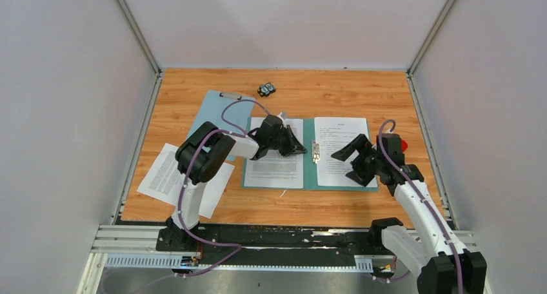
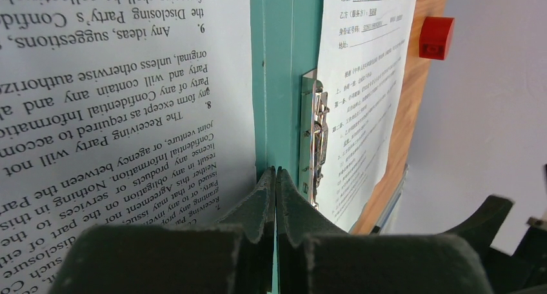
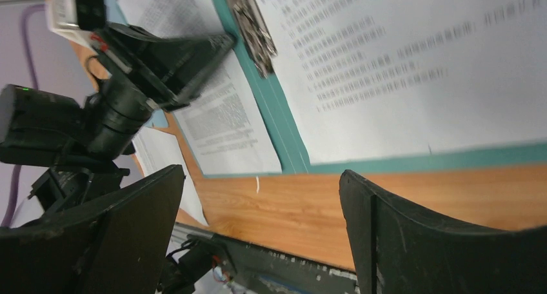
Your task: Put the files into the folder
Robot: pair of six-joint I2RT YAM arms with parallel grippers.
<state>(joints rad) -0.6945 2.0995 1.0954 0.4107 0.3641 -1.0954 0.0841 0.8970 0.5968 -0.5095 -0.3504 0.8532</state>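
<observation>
Folder (image 1: 309, 178) lies open flat in the middle of the counter (image 1: 361, 94), both teal covers showing. A printed sheet sits on each one: left sheet (image 1: 274, 168) on the left cover, right sheet (image 1: 342, 146) on the right cover. A metal clip (image 1: 315, 151) stands along the spine between them.

Left pincer (image 1: 293, 146) is over the left sheet near its inner edge. Its fingers (image 2: 258, 200) are pressed tight together with nothing between them, tips pointing at the strip of teal beside the clip. Whether they actually touch the paper, I cannot tell.

Right pincer (image 1: 351, 162) hangs above the lower part of the right sheet, fingers spread wide apart and holding nothing. Its wrist view shows bare wood and the folder's near edge through the gap.

More loose sheets (image 1: 161, 178) lie on the counter off to the left, outside the folder, partly under the left arm. A pale blue clipboard (image 1: 216, 110) lies behind them, and a red block (image 1: 404, 144) sits by the right arm.
</observation>
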